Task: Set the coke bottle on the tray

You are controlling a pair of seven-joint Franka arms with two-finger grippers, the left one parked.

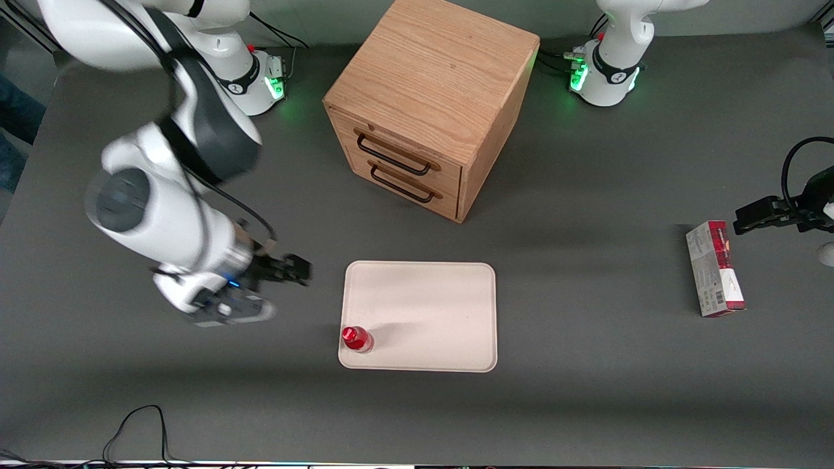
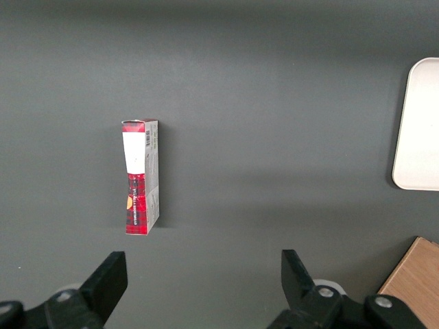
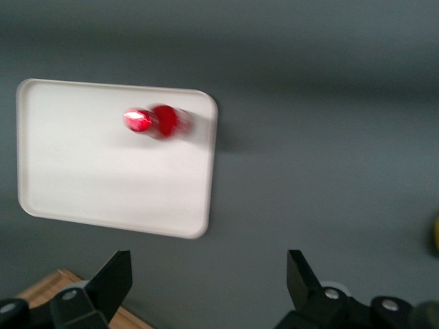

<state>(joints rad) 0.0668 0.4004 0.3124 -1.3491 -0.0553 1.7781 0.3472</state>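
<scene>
Right arm's gripper point(image 1: 290, 269) hangs above bare table, just off the tray's edge on the working arm's side, holding nothing. Fingers spread wide; in the right wrist view both fingertips point(image 3: 113, 277) show well apart with only grey tabletop between them.

Coke bottle point(image 1: 356, 339) stands upright on the tray point(image 1: 430, 306), in the tray corner nearest the front camera and toward the working arm's end. Red cap up, clear of the gripper. The right wrist view shows the same bottle point(image 3: 156, 121) blurred, sitting inside the tray point(image 3: 103, 178) close to its rim.

Tray is cream-white, flat, rounded corners, lying on the dark grey table point(image 1: 586, 391) in front of the oak cabinet point(image 1: 430, 98). Cabinet has two drawers with dark handles, both drawers pushed in, and sits farther from the front camera than the tray.

Red-and-grey carton point(image 1: 715, 268) lies flat toward the parked arm's end, well apart from tray and bottle; the left wrist view shows it point(image 2: 140, 177) alone on the table.
</scene>
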